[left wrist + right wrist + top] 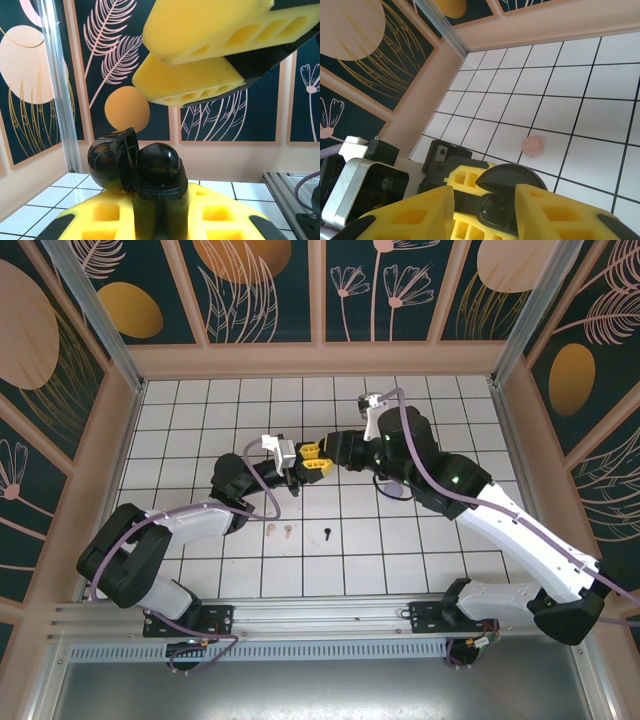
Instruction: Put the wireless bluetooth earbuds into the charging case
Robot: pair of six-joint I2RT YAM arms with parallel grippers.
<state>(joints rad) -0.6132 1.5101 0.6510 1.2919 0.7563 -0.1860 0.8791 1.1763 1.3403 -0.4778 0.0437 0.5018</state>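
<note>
My left gripper (160,217) is shut on a black charging case (156,172), held upright with its lid (112,159) swung open to the left. The case's open top (505,202) sits under my right gripper (485,210), which is open, with the case visible between its yellow fingers (200,30). The two grippers meet over the middle of the floor, left gripper (292,472) (318,462) next to right gripper. Two pale pink earbuds (272,532) (288,531) and a black earbud (328,533) lie on the tiles in front of them.
A round pink case (533,145) lies on the white tiled floor (400,540) beyond the grippers. Patterned walls and a metal corner post (57,85) enclose the workspace.
</note>
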